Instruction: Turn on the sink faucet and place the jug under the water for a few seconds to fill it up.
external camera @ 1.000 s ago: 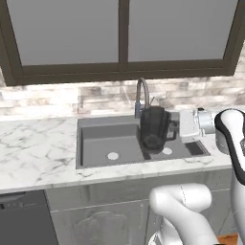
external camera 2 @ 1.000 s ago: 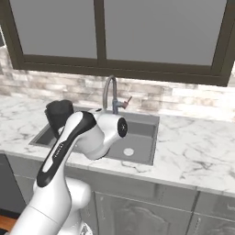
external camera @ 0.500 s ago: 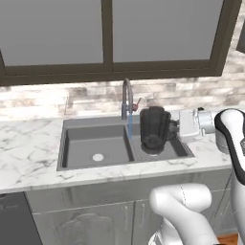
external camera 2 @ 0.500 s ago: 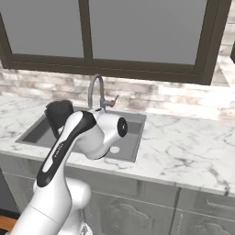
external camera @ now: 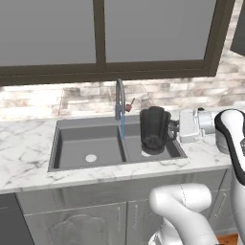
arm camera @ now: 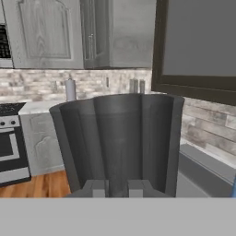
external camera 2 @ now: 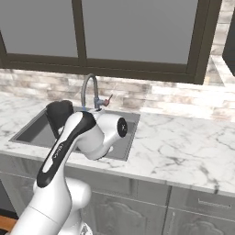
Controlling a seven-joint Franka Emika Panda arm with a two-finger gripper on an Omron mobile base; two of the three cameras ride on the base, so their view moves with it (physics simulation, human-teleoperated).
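The dark grey-black jug (external camera: 154,128) hangs upright over the right bowl of the sink (external camera: 72,143), with my gripper (external camera: 174,127) shut on its right side. In the hand view the jug (arm camera: 120,136) stands just beyond my fingertips (arm camera: 138,188), gripper (arm camera: 117,189) shut on it. The grey faucet (external camera: 119,98) has its reddish lever (external camera: 129,105) tilted up. A thin light-blue stream of water (external camera: 123,129) falls from the spout near the bowls' divider, a little left of the jug and apart from it. The right base view shows the jug (external camera 2: 58,117) left of the faucet (external camera 2: 88,92), with my arm hiding part of the sink (external camera 2: 32,131).
White marble counter (external camera: 24,158) runs on both sides of the sink, broad to its right (external camera 2: 183,147). A brick backsplash and a dark-framed window (external camera: 100,38) rise behind the faucet. A range (arm camera: 11,143) and wood floor lie beyond the jug in the hand view.
The whole picture has slid left in both base views, so the base has driven right. The jug, still gripped, has gone with it and now hangs farther right of the faucet.
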